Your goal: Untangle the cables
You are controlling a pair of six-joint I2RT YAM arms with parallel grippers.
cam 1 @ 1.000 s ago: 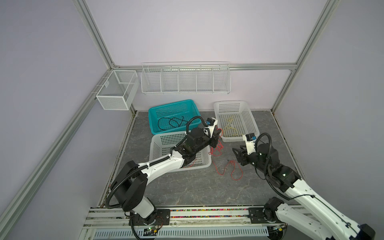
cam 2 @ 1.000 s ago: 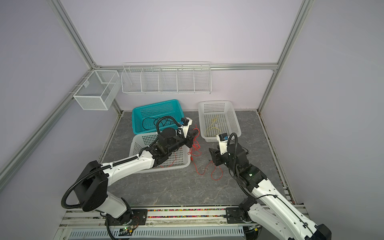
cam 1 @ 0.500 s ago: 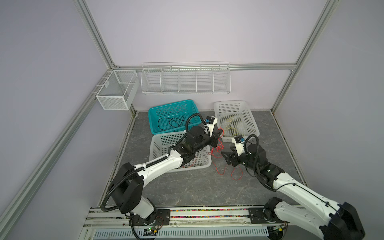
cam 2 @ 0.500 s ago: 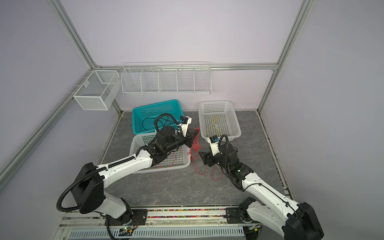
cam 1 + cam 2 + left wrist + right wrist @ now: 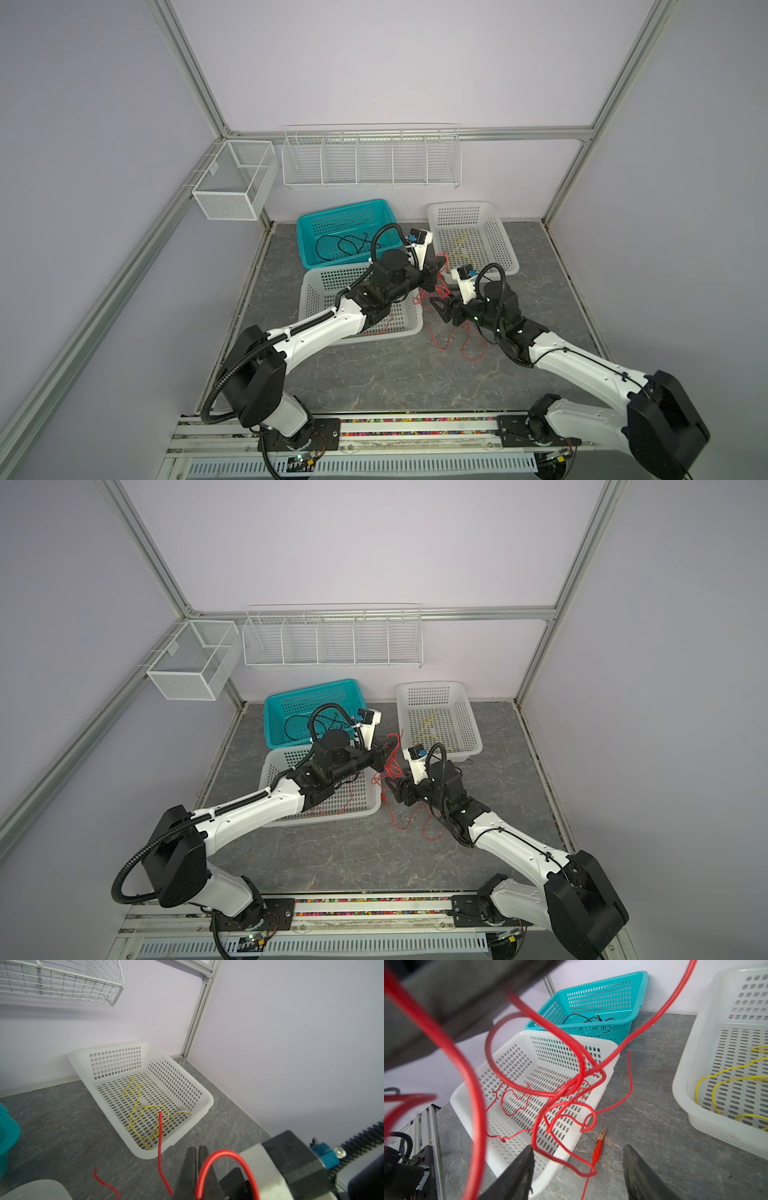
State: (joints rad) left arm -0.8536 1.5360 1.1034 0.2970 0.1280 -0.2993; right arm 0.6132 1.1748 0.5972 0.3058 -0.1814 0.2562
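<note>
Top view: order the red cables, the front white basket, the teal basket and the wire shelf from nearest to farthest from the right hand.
From the right hand, in a top view:
1. red cables, hanging right in front of it.
2. front white basket, close on its left.
3. teal basket, behind that basket.
4. wire shelf, up on the back wall.

The gap between the near white perforated plastic basket (image 5: 399, 334) and the far white perforated plastic basket (image 5: 505, 245) is filled by hanging loops of tangled thin red wire (image 5: 390, 766), so passage there is obstructed. The back left is taken up by a teal perforated plastic basket (image 5: 305, 245). In both top views the grey marbled floor (image 5: 374, 374) in front is left bare, crossed only by a few red strands toward the right.
</note>
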